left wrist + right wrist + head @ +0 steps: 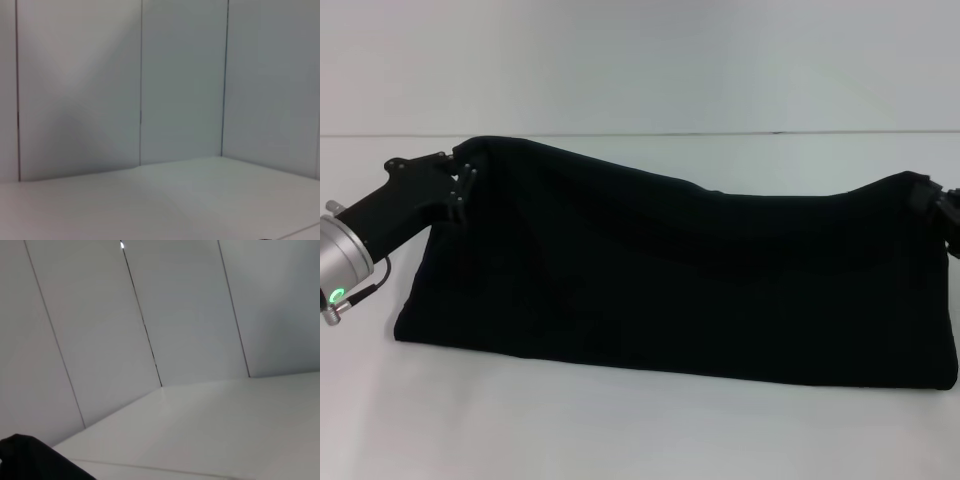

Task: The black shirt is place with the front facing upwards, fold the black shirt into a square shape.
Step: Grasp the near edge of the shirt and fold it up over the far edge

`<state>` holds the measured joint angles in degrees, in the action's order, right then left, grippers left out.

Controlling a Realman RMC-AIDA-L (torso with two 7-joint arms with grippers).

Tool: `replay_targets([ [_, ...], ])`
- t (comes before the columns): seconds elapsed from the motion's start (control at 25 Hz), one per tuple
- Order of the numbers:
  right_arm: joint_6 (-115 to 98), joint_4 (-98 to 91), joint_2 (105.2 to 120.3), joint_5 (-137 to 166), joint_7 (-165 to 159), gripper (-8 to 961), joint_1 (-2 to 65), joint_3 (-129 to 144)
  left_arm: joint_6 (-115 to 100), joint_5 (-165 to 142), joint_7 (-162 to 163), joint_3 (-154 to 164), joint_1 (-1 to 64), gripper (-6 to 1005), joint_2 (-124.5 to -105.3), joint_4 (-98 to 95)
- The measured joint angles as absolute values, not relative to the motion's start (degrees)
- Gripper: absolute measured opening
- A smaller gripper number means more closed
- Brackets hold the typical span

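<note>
So my left gripper [463, 183] is clamped on the shirt's [690, 280] far left corner, holding it up off the table [620, 430]. The shirt runs long left to right between my arms, its lower edge resting on the table. My right gripper [928, 200] is pinching the far right corner, a bit lower. Looks like the held edge has to go down onto the table and be let go, both arms together.

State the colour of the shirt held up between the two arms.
Plain black shirt, no print visible; clearest in the head view.
</note>
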<state>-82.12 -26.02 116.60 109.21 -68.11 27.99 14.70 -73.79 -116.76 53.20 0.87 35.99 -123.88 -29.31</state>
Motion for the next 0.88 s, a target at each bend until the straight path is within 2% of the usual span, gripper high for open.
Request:
replay_targets([
  [0.44, -72.67, -26.48, 119.28, 108.88, -65.21, 55, 29.52, 16.22, -61.63, -116.71, 51.6, 3.13, 37.75, 58, -124.08, -26.93],
  [0.88, -64.39, -24.94, 119.71, 108.8, -63.07, 190, 30.83, 16.41, -53.14, -116.61, 50.91, 4.7, 39.21, 84, -124.1, -25.9],
])
